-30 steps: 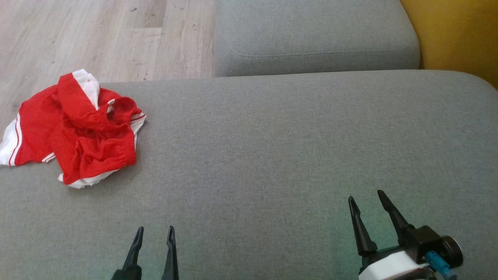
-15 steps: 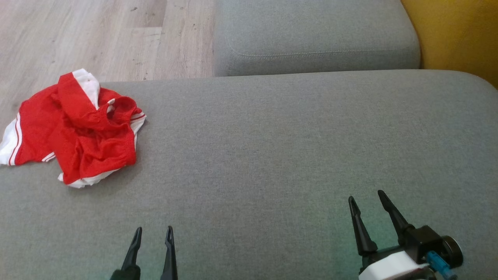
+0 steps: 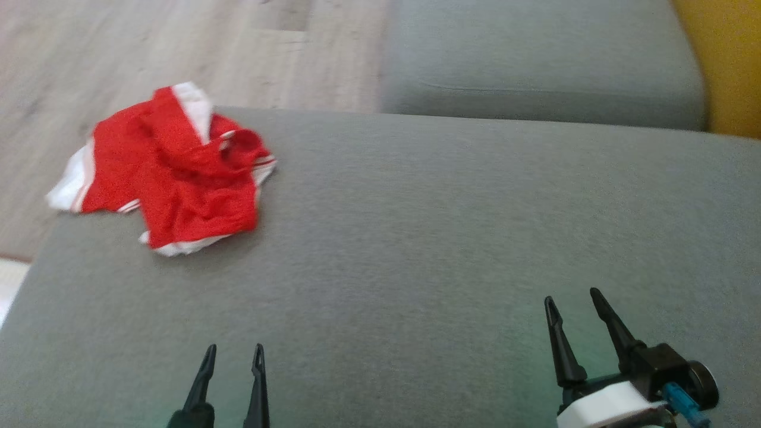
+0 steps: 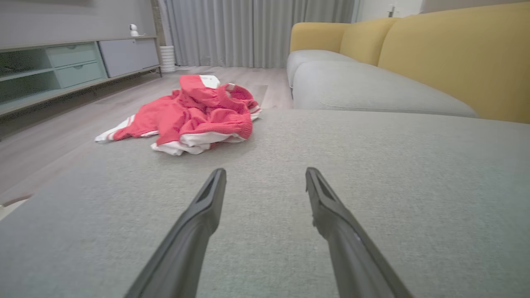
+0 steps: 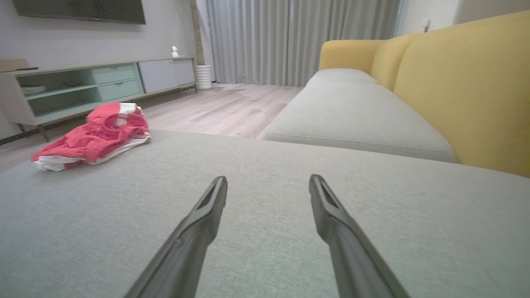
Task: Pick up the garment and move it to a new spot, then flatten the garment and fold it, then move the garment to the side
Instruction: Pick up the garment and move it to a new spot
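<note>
Jaws apart over grey sofa cushion point(image 3: 416, 238); wood floor point(image 3: 178, 47), yellow backrest point(image 3: 732, 59) beyond.

Jaws apart: left gripper point(image 3: 235, 348), right gripper point(image 3: 571, 296) (seemingly empty).

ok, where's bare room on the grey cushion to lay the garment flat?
Biggest bare patch: middle of the grey seat cushion, between the red and white garment at its far left corner and the yellow backrest on the right. Also bare: the near strip between the open left gripper and right gripper. Crowded only at the garment's corner.
</note>
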You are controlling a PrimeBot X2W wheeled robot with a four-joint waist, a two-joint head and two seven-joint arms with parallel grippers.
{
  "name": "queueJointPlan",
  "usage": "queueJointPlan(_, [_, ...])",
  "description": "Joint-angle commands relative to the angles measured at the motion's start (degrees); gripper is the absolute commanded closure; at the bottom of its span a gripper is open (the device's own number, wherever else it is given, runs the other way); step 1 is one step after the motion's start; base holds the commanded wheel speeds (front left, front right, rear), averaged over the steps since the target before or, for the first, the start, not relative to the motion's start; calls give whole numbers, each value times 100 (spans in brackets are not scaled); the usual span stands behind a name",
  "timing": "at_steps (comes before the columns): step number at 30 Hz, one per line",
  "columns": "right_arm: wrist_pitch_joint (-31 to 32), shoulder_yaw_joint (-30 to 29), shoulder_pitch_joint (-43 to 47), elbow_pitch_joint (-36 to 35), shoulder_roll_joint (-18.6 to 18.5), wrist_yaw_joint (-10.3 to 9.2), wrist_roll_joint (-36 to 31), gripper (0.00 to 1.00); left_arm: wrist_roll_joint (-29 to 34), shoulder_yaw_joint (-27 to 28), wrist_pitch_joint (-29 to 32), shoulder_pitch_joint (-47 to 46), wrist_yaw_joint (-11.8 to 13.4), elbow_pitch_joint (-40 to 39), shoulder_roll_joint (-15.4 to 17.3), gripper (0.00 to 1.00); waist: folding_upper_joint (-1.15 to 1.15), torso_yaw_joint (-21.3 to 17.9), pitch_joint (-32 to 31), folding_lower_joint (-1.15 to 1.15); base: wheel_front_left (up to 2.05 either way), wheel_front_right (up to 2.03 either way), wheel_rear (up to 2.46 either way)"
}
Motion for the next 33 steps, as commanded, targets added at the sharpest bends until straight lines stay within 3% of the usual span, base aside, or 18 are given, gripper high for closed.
queueJointPlan(1, [-79, 168, -115, -202, -53, 44, 60, 0, -23, 194, -30, -272, 44, -206, 55, 0, 0, 469, -15, 0, 0, 0, 0])
queueJointPlan(9, [-79, 330, -128, -195, -53, 44, 164, 0, -57, 237, 42, -217, 86, -339, 182, 0, 0, 1342, -50, 0, 0, 0, 0])
queueJointPlan(17, [-79, 450, -143, -170, -53, 44, 211, 0, -95, 257, 70, -145, 113, -412, 262, 0, 0, 1712, -98, 0, 0, 0, 0])
queueJointPlan(27, [-79, 472, -128, -225, -53, 44, 139, 0, -155, 290, 57, -67, 191, -528, 312, 0, 0, 1546, -116, 0, 0, 0, 0])
queueJointPlan(33, [-79, 277, -93, -432, -53, 44, -8, 0, -189, 232, 78, -201, 164, -1152, 296, 0, 0, 1262, -41, 0, 0, 0, 0])
